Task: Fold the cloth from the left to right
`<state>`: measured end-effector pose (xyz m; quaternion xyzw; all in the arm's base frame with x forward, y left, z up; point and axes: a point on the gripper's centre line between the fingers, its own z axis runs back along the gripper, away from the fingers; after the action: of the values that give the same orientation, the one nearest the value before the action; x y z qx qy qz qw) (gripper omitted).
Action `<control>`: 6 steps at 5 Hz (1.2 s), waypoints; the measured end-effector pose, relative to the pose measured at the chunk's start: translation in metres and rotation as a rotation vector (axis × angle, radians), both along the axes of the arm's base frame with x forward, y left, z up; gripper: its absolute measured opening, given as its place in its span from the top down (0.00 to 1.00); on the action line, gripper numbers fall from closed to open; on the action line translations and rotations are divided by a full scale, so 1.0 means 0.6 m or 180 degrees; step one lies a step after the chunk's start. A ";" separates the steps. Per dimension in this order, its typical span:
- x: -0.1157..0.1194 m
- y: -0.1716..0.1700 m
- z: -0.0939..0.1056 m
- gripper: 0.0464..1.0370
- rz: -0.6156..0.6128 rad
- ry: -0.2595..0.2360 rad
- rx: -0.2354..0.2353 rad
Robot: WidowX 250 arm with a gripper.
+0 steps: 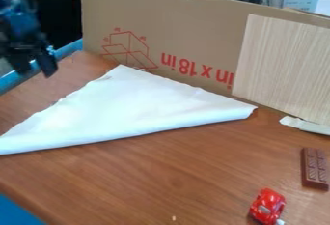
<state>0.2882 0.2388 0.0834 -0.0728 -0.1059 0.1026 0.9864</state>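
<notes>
My gripper [34, 67] hangs at the upper left, above the table's left edge and apart from the cloth. Its two fingers stand apart, open, with nothing seen between them. The white cloth [132, 105] lies on the brown table in a roughly triangular shape. One corner points up toward the cardboard, another points right, and the left end reaches the view's left edge. Its long front edge looks thick and rounded, like a fold.
A cardboard panel [187, 31] with a pale wood-grain board [287, 64] stands behind the cloth. On the brown table [155, 185], a chocolate bar [314, 168] and a red toy car [267, 205] lie at the lower right. A white scrap [306, 125] sits by the board.
</notes>
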 end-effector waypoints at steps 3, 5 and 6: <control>-0.137 0.076 -0.041 0.04 0.0534 -0.0060 -0.0056; -0.184 0.056 -0.059 0.04 0.0434 -0.0006 -0.0112; -0.193 0.044 -0.058 0.04 0.0412 0.0031 -0.0218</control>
<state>0.1725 0.2650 0.0488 -0.0991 -0.1019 0.1700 0.9751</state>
